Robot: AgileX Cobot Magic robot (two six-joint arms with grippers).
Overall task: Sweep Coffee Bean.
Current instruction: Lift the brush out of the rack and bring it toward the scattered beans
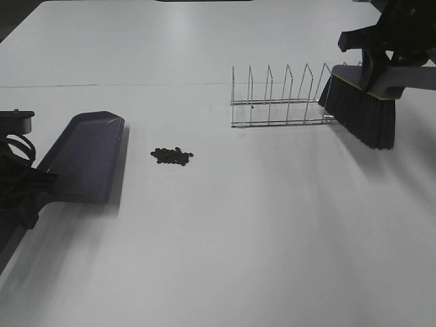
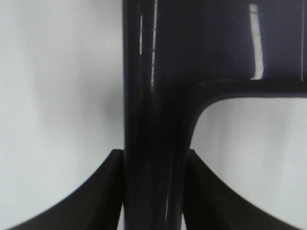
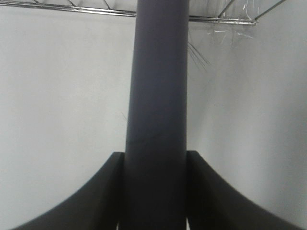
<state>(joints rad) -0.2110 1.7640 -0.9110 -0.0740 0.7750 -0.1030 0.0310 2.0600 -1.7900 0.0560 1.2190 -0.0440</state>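
Observation:
A small cluster of dark coffee beans [image 1: 172,156] lies on the white table, just right of the purple dustpan [image 1: 85,156]. My left gripper [image 1: 30,187] is shut on the dustpan's handle [image 2: 153,158], and the pan rests flat on the table. My right gripper [image 1: 381,48] is shut on the purple brush's handle [image 3: 156,120] and holds the brush [image 1: 361,105] with its black bristles down, at the far right beside the wire rack. The beans do not show in either wrist view.
A chrome wire rack [image 1: 283,99] stands on the table right of centre, its right end touching or just beside the brush bristles; its lower rail shows in the right wrist view [image 3: 72,8]. The white table [image 1: 238,238] stretches between the beans and the brush.

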